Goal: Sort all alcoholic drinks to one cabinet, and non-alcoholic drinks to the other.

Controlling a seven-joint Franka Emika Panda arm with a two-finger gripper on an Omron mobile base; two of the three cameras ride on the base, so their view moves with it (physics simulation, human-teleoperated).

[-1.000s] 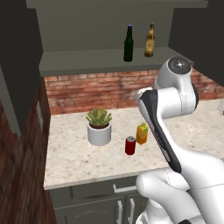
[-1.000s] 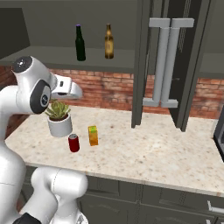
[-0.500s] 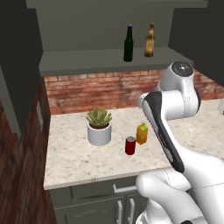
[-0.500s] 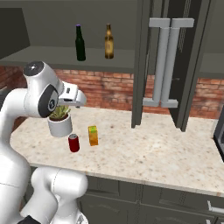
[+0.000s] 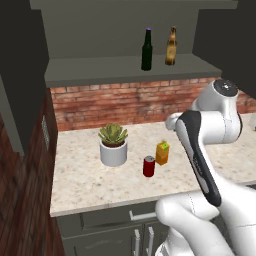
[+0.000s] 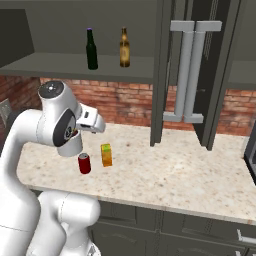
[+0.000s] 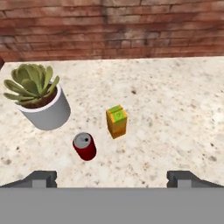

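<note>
**Open-handed above the counter, drinks in two camps**

My gripper (image 7: 112, 177) hangs above the speckled stone counter (image 7: 175, 113) with its fingers (image 7: 41, 178) spread wide apart and nothing between them. Looking down along them, I see the red soda can (image 7: 85, 146) with its silver top standing upright just beside the orange juice carton (image 7: 117, 121) with its green top; the two are close but apart. A succulent in a white pot (image 7: 43, 103) stands beside them, nearer the red brick backsplash (image 7: 113, 26).

From the left base view, the soda can (image 5: 149, 166) and juice carton (image 5: 162, 152) sit near the middle of the counter (image 5: 85, 185), the potted succulent (image 5: 113, 145) off to their side. My white arm (image 5: 210, 125) bends over the counter next to them. Up on the open grey cabinet shelf (image 5: 100, 67) stand both bottles, upright and near each other: the dark green bottle with the purple cap (image 5: 147, 50) and the amber-brown beer bottle (image 5: 171, 47) with its pale label.

The right base view shows the same pair of bottles, green (image 6: 91, 49) and amber (image 6: 124, 47), on the shelf (image 6: 50, 65), the can (image 6: 84, 163) and carton (image 6: 106, 155) on the counter below, and a cabinet door (image 6: 192, 75) with two long pale handles standing open.
</note>
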